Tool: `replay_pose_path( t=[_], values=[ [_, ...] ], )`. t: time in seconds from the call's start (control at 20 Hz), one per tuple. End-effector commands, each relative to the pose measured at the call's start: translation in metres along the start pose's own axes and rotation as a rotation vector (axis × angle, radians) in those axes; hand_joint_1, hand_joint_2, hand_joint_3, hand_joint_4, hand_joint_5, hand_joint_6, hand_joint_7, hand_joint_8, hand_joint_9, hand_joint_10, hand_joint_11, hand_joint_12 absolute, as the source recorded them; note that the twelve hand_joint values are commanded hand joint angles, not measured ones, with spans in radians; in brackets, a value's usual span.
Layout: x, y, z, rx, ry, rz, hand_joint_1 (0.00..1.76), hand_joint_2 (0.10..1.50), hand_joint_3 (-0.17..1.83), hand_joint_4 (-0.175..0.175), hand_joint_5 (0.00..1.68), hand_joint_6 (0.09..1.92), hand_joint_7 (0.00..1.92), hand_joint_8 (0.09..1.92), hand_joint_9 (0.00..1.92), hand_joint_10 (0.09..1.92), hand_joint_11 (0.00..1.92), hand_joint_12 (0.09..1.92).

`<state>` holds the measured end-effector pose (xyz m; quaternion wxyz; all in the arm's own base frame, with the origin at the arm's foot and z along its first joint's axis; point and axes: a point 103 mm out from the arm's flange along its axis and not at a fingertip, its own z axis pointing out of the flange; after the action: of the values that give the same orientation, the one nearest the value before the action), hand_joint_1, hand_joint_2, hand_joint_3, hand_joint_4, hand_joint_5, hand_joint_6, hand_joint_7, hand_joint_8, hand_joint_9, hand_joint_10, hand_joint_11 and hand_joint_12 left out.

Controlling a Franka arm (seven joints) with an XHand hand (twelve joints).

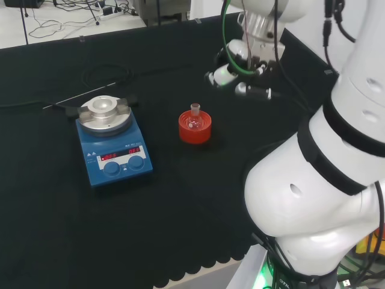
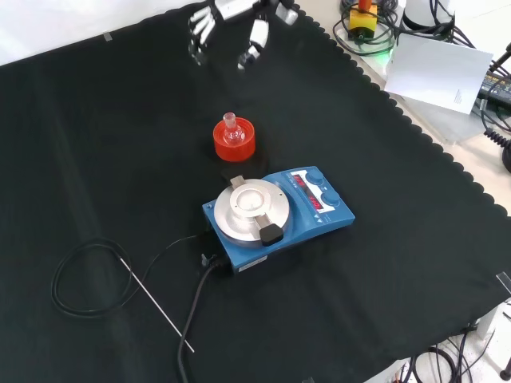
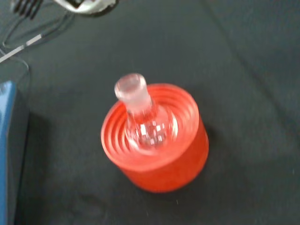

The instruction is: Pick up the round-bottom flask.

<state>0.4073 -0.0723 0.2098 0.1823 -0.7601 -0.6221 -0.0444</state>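
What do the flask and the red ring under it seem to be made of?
Flask: clear glass by its look; it is see-through, with bright glints on the bulb and a slightly cloudy neck. Clear plastic cannot be ruled out.
Ring: probably moulded plastic or rubber; solid red, matte, with ribs stepping down inside.

The small clear glass round-bottom flask (image 2: 232, 132) stands upright in the red ribbed ring stand (image 2: 234, 144) near the middle of the black cloth-covered bench (image 2: 96, 144). In the front view, the blue stirrer plate (image 2: 275, 214) sits just before the stand, and the black and white hand (image 2: 231, 28) hangs behind it near the bench's far edge.
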Motion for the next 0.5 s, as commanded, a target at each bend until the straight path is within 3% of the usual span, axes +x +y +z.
replay_pose_path(
  t=[0.05, 0.5],
  values=[
    [0.003, 0.028, 0.04, 0.002, 0.035, -0.022, 0.83, 0.67, 0.57, -0.009, 0.54, 0.28, 0.3, 0.69, 0.48, 0.7, 0.03, 1.46],
    [0.012, 0.043, 0.075, 0.048, 0.007, -0.042, 0.84, 0.62, 0.56, -0.008, 0.51, 0.27, 0.3, 0.69, 0.49, 0.69, 0.04, 1.46]
  ],
)
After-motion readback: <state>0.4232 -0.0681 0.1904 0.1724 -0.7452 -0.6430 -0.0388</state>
